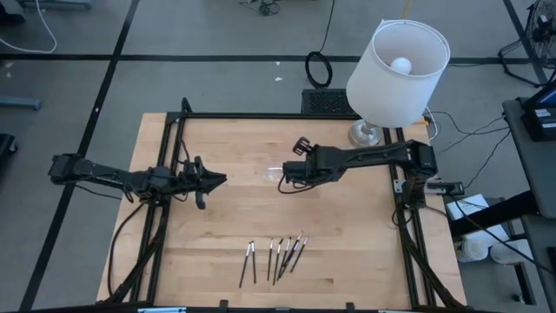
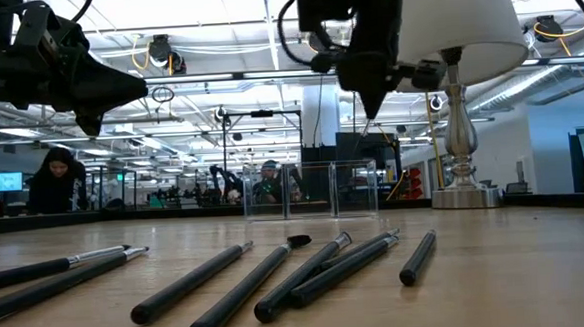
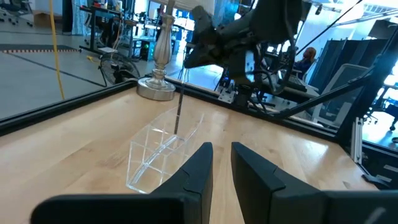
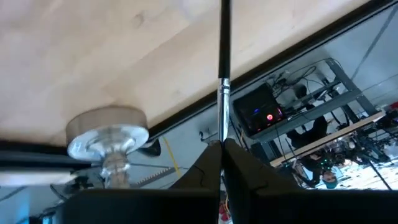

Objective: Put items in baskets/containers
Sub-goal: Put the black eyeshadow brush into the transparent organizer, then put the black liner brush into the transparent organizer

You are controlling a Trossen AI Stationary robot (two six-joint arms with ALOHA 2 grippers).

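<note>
My right gripper [image 4: 221,149] is clamped on one brush [image 4: 222,56], hanging it upright over the clear tray [image 3: 158,152]. If I release off-centre, it may clip the thin wall and fall outside. The other brushes [image 1: 276,256] lie near the table's front edge. My left gripper [image 1: 213,180] waits apart, fingers partly spread, empty.

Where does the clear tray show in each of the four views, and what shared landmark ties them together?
High view: clear tray, faint, mid-table, left of the right pincer.
Low view: centre, far back.
Left wrist view: lower middle, a brush hanging over it.
Right wrist view: not in it.
Landmark: lamp base.
</note>
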